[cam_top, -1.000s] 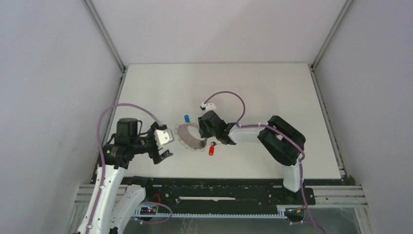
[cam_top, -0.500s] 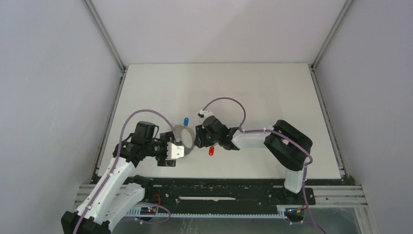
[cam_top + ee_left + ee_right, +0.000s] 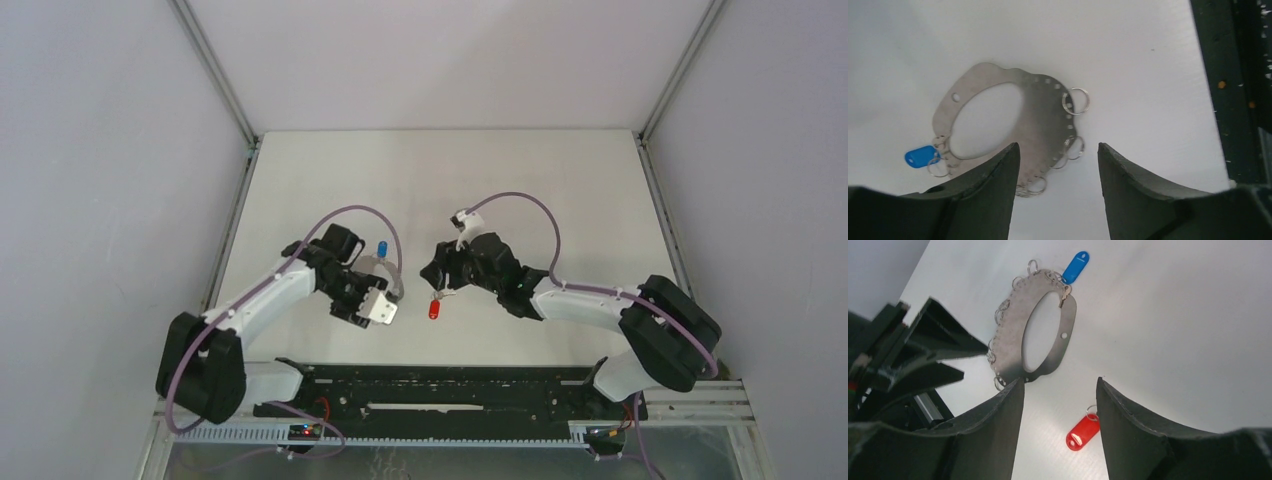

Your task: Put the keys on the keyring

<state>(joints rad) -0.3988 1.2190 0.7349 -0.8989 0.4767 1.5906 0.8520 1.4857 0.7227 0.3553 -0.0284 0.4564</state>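
Observation:
The keyring (image 3: 1040,117) is a flat grey metal ring with small wire loops along its rim, lying on the white table; it also shows in the right wrist view (image 3: 1009,340). The blue key (image 3: 920,155) lies at its rim among the loops and appears linked to one (image 3: 1075,266) (image 3: 381,247). The red key (image 3: 1083,432) lies loose on the table with its own small loop (image 3: 434,310). My left gripper (image 3: 1058,150) is open and empty, just short of the ring's rim (image 3: 368,295). My right gripper (image 3: 1060,381) is open and empty above the red key (image 3: 438,275).
The black rail (image 3: 1233,90) at the table's near edge runs close in front of the left gripper. The left gripper's fingers (image 3: 948,345) show at the ring's left side in the right wrist view. White table (image 3: 560,200) stretches back and right; grey walls on three sides.
The right gripper has drawn back to the right, off the keyring. The left arm has swung in to the right and now sits over the ring's left side.

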